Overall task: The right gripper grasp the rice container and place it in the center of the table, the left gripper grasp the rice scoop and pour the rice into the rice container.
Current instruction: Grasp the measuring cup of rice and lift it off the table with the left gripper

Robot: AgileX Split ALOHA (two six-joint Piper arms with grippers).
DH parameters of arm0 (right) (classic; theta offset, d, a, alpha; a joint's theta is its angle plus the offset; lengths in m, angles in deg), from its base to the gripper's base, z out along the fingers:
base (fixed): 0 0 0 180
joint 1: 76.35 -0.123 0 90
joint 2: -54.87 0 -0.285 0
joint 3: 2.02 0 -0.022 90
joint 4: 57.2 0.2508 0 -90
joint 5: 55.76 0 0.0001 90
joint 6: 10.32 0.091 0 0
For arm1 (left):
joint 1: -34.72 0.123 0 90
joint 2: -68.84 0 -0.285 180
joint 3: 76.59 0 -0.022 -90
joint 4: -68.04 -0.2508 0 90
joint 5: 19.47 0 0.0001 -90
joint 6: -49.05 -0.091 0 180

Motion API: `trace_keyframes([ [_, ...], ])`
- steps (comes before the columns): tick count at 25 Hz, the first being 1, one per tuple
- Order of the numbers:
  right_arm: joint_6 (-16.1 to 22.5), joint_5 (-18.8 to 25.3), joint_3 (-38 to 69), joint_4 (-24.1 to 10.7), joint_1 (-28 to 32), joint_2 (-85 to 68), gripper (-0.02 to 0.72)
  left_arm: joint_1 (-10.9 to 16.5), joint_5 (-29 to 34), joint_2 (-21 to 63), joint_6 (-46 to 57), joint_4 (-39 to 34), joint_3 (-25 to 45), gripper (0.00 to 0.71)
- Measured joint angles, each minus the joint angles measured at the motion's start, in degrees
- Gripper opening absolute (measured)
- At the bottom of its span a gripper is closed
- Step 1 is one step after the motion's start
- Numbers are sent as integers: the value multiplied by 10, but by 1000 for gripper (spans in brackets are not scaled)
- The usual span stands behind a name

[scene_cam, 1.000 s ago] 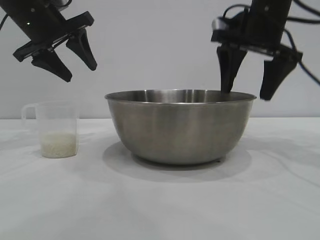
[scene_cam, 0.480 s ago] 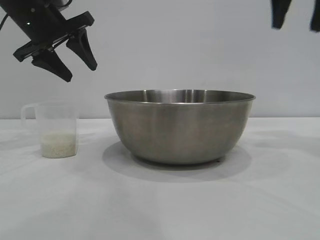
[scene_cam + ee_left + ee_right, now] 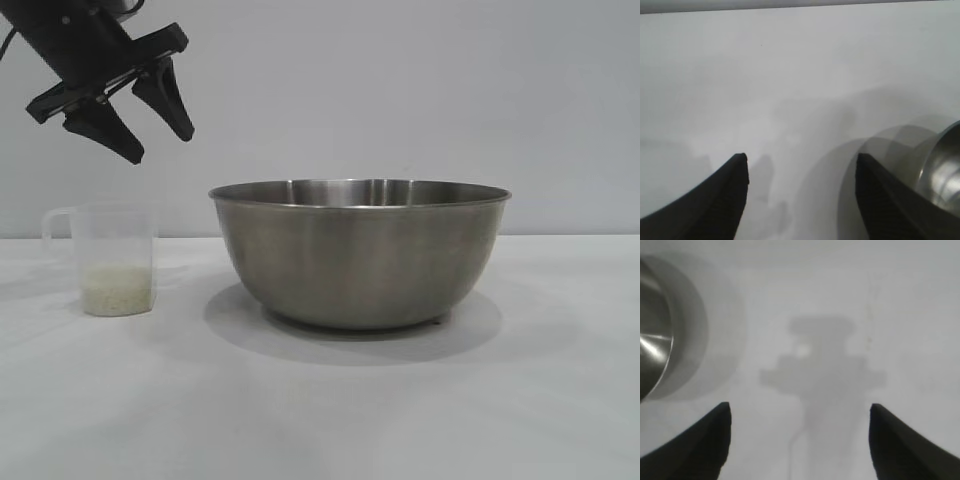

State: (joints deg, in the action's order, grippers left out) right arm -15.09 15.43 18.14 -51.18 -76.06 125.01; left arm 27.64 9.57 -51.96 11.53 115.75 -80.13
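White counter point(image 3: 560, 400) carries the rice container point(image 3: 360, 255) – steel bowl, upright at centre, touched by nothing – and well to its left the rice scoop point(image 3: 115, 260), upright, handle turned away from the bowl, with a shallow layer of rice point(image 3: 117, 290) in its bottom. Left gripper point(image 3: 140, 115) hangs above the scoop, apart from it, jaws released and empty. Right gripper point(image 3: 800, 432) is out of the exterior view – its wrist view shows spread, empty jaws over bare counter beside the bowl.

We see bright, even light; the bowl point(image 3: 360, 255) casts a soft shadow on the table point(image 3: 320, 410), and both wrist views blur.
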Motion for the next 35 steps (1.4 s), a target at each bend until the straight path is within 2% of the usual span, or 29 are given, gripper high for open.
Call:
trace_keyframes([
  [6, 8, 0, 128, -6, 0, -156, 525, 0, -1, 0, 0, -3, 0, 400],
  [16, 9, -46, 280, -6, 0, -437, 525, 0, -1, 0, -5, -8, 0, 400],
  [25, 9, -60, 291, -6, 0, -580, 525, 0, -1, 0, -5, -8, 0, 400],
  [35, 9, -59, 291, -6, 0, -633, 525, 0, 11, 0, -5, -23, 0, 400],
])
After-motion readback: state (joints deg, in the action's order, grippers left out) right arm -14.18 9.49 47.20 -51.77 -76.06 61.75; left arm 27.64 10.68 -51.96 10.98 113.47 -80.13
